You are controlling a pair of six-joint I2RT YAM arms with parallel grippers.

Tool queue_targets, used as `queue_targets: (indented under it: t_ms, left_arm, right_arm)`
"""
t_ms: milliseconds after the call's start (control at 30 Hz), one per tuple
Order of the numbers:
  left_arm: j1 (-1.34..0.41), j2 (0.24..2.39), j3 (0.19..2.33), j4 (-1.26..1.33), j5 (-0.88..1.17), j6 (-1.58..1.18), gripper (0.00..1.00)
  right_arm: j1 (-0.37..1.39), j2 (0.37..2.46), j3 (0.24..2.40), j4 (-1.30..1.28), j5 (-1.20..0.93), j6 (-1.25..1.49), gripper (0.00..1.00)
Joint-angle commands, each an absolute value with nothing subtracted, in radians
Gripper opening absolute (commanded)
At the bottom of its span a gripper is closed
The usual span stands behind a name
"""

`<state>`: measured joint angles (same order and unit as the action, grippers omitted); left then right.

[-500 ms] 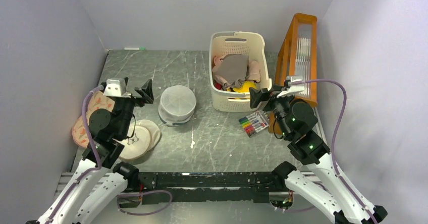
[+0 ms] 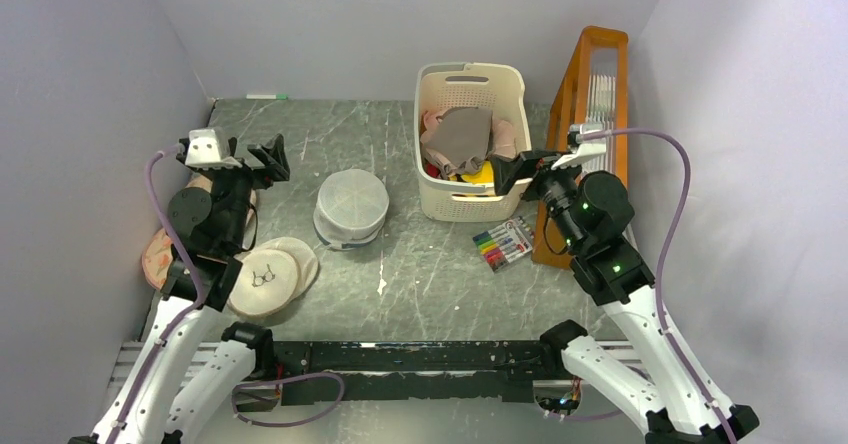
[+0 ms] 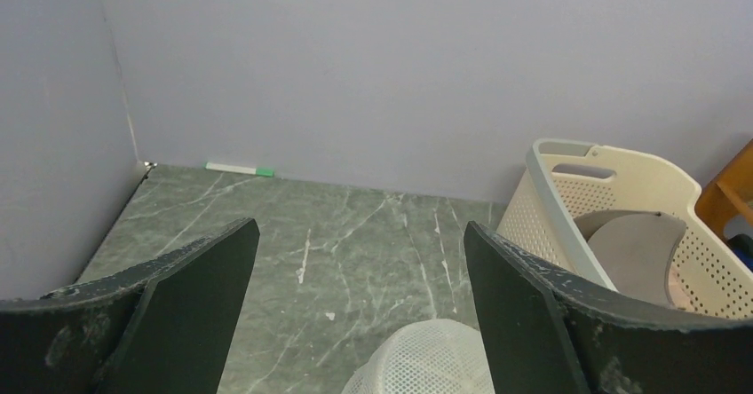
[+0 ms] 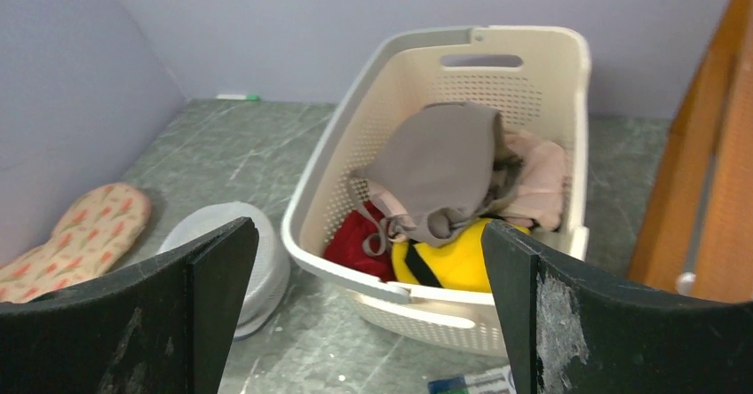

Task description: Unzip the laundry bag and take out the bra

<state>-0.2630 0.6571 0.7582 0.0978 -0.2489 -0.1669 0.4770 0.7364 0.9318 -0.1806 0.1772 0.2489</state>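
While the left gripper [image 3: 360, 227] and the right gripper [image 4: 369, 227] both stand with jaws spread wide, holding nothing, I see the laundry bag [image 2: 351, 207] upright on the table [image 2: 420, 284], just left of the basket [image 2: 470, 209].

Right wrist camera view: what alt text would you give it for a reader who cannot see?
A cream laundry basket fills the centre, holding a grey-brown garment over other clothes. The right gripper stands open and empty in the foreground. A white mesh laundry bag sits on the green table left of the basket.
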Motion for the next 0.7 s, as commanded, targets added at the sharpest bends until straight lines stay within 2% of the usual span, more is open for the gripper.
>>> queue_targets:
  t_ms: [0,167,200,367,667]
  left_arm:
    - [-0.230,0.669,0.817,0.095,-0.188,-0.212,0.98]
    - [-0.219,0.677,0.844,0.091,-0.164,-0.228,0.98]
    - [-0.217,0.678,0.852,0.088,-0.162,-0.233,0.98]
    - [-0.212,0.682,0.865,0.085,-0.159,-0.236,0.98]
    - [-0.206,0.683,0.888,0.072,-0.176,-0.228,0.98]
  right_arm:
    - [0.446,0.752,0.938,-0.095,-0.020,0.294,1.00]
    - [0.427,0.810,0.922,-0.001,-0.182,0.348,1.00]
    - [0.422,0.853,0.931,0.027,-0.268,0.365,1.00]
    - [0.432,0.987,0.961,0.094,-0.442,0.429,1.00]
    - [0.658,1.288,1.125,0.034,-0.370,0.365,1.00]
